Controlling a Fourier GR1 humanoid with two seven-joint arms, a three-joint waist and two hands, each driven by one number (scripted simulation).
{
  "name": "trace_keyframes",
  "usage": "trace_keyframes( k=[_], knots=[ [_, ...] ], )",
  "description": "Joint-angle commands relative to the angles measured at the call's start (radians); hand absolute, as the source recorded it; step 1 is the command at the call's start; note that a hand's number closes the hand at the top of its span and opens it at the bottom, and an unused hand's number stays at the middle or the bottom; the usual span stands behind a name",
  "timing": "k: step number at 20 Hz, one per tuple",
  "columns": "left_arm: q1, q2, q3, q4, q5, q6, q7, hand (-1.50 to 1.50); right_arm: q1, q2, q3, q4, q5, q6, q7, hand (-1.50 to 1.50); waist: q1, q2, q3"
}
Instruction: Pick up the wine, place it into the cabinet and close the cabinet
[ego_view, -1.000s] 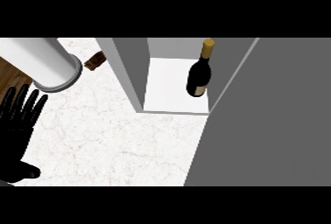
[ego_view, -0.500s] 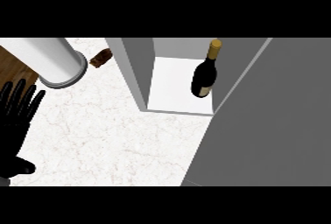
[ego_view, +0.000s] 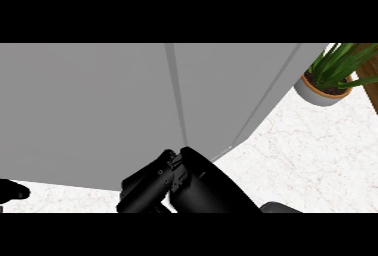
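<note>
The grey cabinet (ego_view: 96, 110) fills the upper left of the head view, and its single door meets its side at a narrow seam (ego_view: 177, 100). No wine bottle shows; the cabinet's inside is hidden. My right hand (ego_view: 199, 185) comes up from the lower edge at the middle, its fingers bent, its top touching the cabinet's lower edge just below the seam. It holds nothing. Only a small black part of my left hand (ego_view: 11, 191) shows at the lower left edge.
A green plant in a round pot (ego_view: 321, 90) stands on the white marble counter (ego_view: 310, 160) at the upper right, close to the cabinet's right side. A strip of wood (ego_view: 369, 75) runs along the far right edge.
The cabinet stood open with the wine bottle upright inside; now the door is partly closed and the bottle is out of sight. My right hand has come in against the cabinet. The view has hardly moved.
</note>
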Motion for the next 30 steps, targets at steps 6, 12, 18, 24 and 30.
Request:
trace_keyframes(
  k=[6, 12, 18, 24, 30],
  knots=[
    [0.001, 0.004, 0.056, 0.047, -0.027, -0.04, -0.01, -1.5, -0.341, 0.074, -0.086, 0.416, -0.167, -0.116, -0.093, 1.5, -0.028, -0.002, 0.004],
    [0.002, 0.001, 0.09, 0.1, -0.021, -0.112, -0.014, -1.5, -0.333, 0.075, -0.194, 0.545, -0.274, -0.05, -0.185, 1.5, -0.037, -0.002, 0.004],
    [0.002, -0.02, 0.107, 0.091, -0.043, -0.096, 0.015, -1.5, -0.242, 0.06, -0.249, 0.595, -0.23, 0.031, -0.217, 1.5, -0.048, -0.004, 0.005],
    [-0.026, -0.065, 0.089, 0.09, -0.084, -0.068, 0.002, -1.5, -0.278, 0.018, -0.33, 0.817, -0.229, 0.177, -0.371, 1.5, -0.041, 0.001, 0.004],
    [-0.057, -0.033, 0.109, 0.07, -0.029, -0.074, 0.062, -1.5, -0.281, -0.002, -0.352, 0.896, -0.191, 0.192, -0.447, 1.5, -0.031, 0.003, 0.005]
  ],
)
